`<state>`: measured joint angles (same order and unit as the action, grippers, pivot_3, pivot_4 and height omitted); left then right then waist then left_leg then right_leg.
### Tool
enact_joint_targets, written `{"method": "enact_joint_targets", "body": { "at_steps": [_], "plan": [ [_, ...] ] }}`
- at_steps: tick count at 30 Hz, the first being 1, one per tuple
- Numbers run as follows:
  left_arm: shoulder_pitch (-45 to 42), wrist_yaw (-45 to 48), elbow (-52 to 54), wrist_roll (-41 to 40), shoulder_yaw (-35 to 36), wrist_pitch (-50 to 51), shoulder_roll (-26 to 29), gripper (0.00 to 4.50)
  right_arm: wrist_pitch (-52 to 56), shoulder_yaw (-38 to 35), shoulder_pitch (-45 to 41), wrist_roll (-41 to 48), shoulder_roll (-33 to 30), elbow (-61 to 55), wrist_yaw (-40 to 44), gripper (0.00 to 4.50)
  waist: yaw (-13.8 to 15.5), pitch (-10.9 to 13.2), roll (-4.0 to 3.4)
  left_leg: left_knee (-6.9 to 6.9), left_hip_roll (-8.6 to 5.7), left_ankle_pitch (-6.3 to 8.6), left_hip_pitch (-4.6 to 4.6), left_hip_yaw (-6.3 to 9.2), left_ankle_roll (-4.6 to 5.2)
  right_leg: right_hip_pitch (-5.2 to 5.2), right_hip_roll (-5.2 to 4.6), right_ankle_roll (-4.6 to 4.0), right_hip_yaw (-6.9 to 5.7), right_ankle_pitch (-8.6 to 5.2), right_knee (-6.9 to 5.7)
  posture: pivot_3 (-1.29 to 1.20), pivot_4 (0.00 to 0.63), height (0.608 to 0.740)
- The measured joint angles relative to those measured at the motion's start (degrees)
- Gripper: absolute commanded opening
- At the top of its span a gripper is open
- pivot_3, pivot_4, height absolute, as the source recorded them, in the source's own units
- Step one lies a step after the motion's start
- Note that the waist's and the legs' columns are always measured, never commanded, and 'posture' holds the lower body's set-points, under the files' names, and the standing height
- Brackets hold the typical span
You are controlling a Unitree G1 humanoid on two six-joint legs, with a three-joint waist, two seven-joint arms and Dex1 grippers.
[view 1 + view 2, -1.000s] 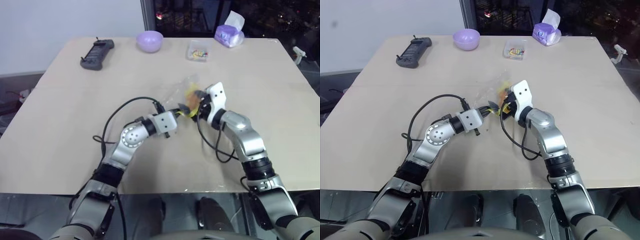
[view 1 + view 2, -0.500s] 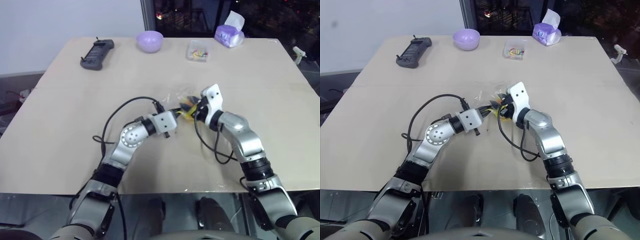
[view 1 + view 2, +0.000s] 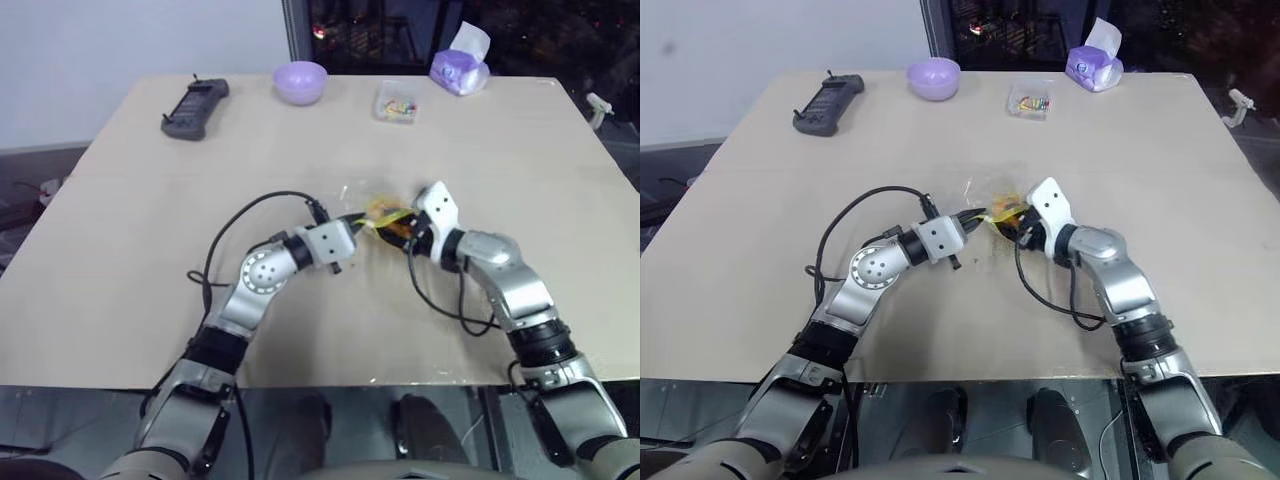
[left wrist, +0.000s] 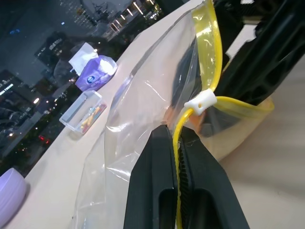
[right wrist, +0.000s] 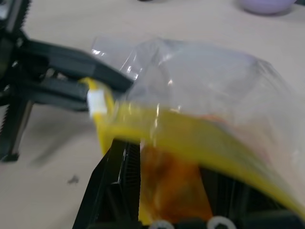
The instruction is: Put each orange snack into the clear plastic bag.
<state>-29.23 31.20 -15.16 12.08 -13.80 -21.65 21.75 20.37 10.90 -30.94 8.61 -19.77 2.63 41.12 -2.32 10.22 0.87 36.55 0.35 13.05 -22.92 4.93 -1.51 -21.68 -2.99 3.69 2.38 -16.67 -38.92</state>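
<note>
The clear plastic bag [image 3: 372, 198] hangs low over the middle of the table, crinkled, with its yellow strip [image 4: 206, 57] at the mouth. My left gripper [image 3: 361, 226] is shut on that strip beside the white slider [image 4: 200, 101]. My right gripper [image 3: 403, 231] faces it from the right, at the bag's mouth. The orange snack [image 5: 171, 186] fills the gap between its black fingers [image 5: 116, 181], and the yellow strip lies across them. From above, the orange snack [image 3: 384, 208] shows through the plastic just past the right gripper.
Along the far edge of the table stand a black controller [image 3: 194, 108], a lilac bowl [image 3: 299, 82], a small clear box of colourful bits [image 3: 397, 101] and a purple tissue pack [image 3: 459, 66]. Black cables loop from both wrists over the tabletop.
My right gripper has narrowed from wide apart and drawn back to the right and toward the near edge. The bag's mouth has sunk and flattened with it. The left gripper has kept still.
</note>
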Motion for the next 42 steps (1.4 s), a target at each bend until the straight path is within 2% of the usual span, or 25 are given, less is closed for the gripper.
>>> {"method": "enact_joint_targets", "body": {
  "at_steps": [4, 8, 13, 16, 19, 26, 33, 36, 39, 42],
  "plan": [
    [-0.04, -0.02, 0.01, -0.24, 0.01, 0.00, -0.21, 0.00, -0.34, -0.75, 1.98, 2.02, -4.01, -2.12, 4.65, 1.94, 0.01, 0.00, 0.00, -0.01, 0.00, 0.00, 0.00, 0.01, 0.00, 0.00, 0.00, 0.00, -0.01, 0.00, 0.02, 0.00, 0.150, 0.736],
    [-0.14, -0.16, 0.03, -0.42, 0.04, 0.00, -0.49, 0.00, 1.10, -3.93, 5.78, 8.71, -8.27, -7.43, 10.61, 1.94, 0.10, 0.01, 0.01, 0.00, -0.01, 0.00, -0.04, 0.00, 0.00, 0.02, -0.02, 0.00, -0.01, 0.00, 0.05, 0.00, 0.150, 0.736],
    [-0.15, -0.21, 0.03, -0.46, 0.05, 0.00, -0.69, 0.00, 2.51, -10.45, 8.63, 12.29, -14.95, -8.44, 13.57, 1.94, 0.35, 0.01, 0.02, 0.01, -0.02, 0.00, -0.02, 0.02, 0.00, 0.05, -0.03, 0.00, -0.03, 0.00, 0.04, 0.00, 0.150, 0.736],
    [-0.20, -0.21, -0.01, -0.48, 0.06, 0.00, -0.81, 0.00, 2.33, -12.88, 9.38, 12.58, -15.99, -6.08, 13.03, 1.94, 0.15, 0.01, 0.02, 0.01, -0.01, 0.00, 0.01, -0.03, 0.00, 0.05, -0.02, 0.00, 0.02, 0.00, 0.03, 0.00, 0.150, 0.736],
    [-0.34, -0.21, -0.01, -0.55, 0.05, -0.01, -0.96, 0.00, -1.22, -12.66, 9.08, 8.48, -16.12, -1.51, 10.60, 1.94, 0.01, 0.01, 0.02, 0.01, 0.00, 0.00, 0.04, -0.04, 0.00, 0.04, -0.02, 0.01, 0.03, 0.00, 0.00, 0.00, 0.150, 0.736],
    [-0.89, -0.20, -0.19, -0.64, 0.00, -0.13, -1.12, 0.00, -20.79, -1.37, 1.96, -11.50, -12.40, 13.82, 0.09, 1.94, -0.04, 0.01, 0.01, -0.01, 0.01, -0.01, 0.04, -0.09, -0.01, 0.01, -0.01, 0.01, 0.07, 0.00, 0.02, 0.00, 0.150, 0.736],
    [-0.95, -0.22, -0.19, -0.64, 0.02, -0.14, -0.89, 0.00, -29.88, 1.15, -1.96, -16.75, -10.44, 21.23, -3.61, 1.94, 0.29, 0.02, 0.01, 0.00, -0.02, -0.01, 0.00, -0.08, -0.02, 0.02, -0.05, 0.00, 0.06, 0.00, 0.06, 0.00, 0.150, 0.736],
    [-0.94, -0.27, -0.19, -0.63, 0.02, -0.13, -0.88, 0.00, -32.06, 1.05, -2.61, -17.08, -10.31, 23.01, -4.49, 1.09, 0.23, 0.02, 0.01, 0.00, -0.01, -0.01, 0.00, -0.07, -0.02, 0.01, -0.04, 0.00, 0.05, 0.00, 0.06, 0.00, 0.150, 0.736],
    [-0.94, -0.33, -0.19, -0.62, 0.02, -0.14, -0.84, 0.00, -33.52, 1.03, -2.63, -17.16, -10.62, 23.37, -4.55, 0.02, 0.16, 0.02, 0.01, 0.00, -0.01, -0.01, 0.00, -0.08, -0.01, 0.01, -0.04, 0.00, 0.06, 0.00, 0.06, 0.00, 0.150, 0.736],
    [-0.94, -0.38, -0.19, -0.62, 0.03, -0.14, -0.77, 0.00, -34.53, 0.95, -2.63, -17.66, -11.62, 23.37, -4.52, 0.02, 0.18, 0.02, 0.01, 0.00, -0.02, -0.01, 0.00, -0.08, -0.01, 0.02, -0.04, 0.00, 0.06, 0.00, 0.06, 0.00, 0.150, 0.736]
  ]
}}
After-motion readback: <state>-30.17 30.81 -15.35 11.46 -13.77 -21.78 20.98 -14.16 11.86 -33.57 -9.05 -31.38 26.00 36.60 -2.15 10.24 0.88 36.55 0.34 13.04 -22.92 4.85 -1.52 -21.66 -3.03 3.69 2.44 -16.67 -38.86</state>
